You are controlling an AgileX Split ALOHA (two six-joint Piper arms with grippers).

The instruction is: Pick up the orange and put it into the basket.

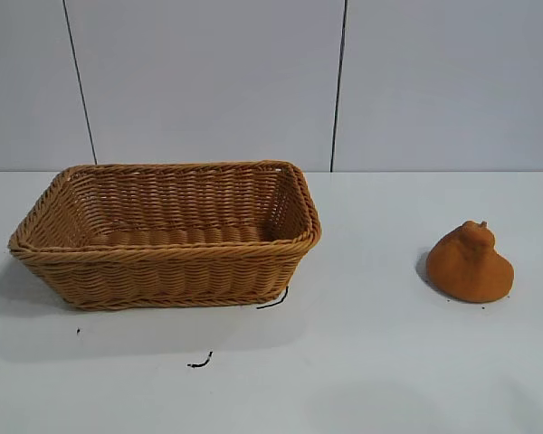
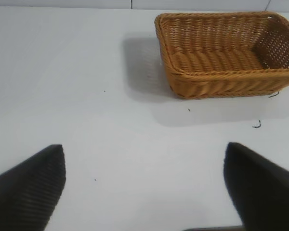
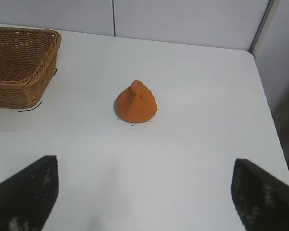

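Observation:
The orange (image 1: 469, 265) is a matte brownish-orange, pear-like lump with a small stem nub, standing on the white table at the right. It also shows in the right wrist view (image 3: 136, 102). The basket (image 1: 167, 244) is a large tan woven wicker one, empty, at the left; it shows in the left wrist view (image 2: 221, 77) and partly in the right wrist view (image 3: 19, 72). Neither arm shows in the exterior view. My left gripper (image 2: 144, 161) is open and empty above bare table, well short of the basket. My right gripper (image 3: 144, 173) is open and empty, short of the orange.
A short dark thread (image 1: 273, 299) lies at the basket's near right corner and another dark scrap (image 1: 200, 362) on the table in front. The table's edge and a grey wall panel (image 3: 279, 62) lie beyond the orange in the right wrist view.

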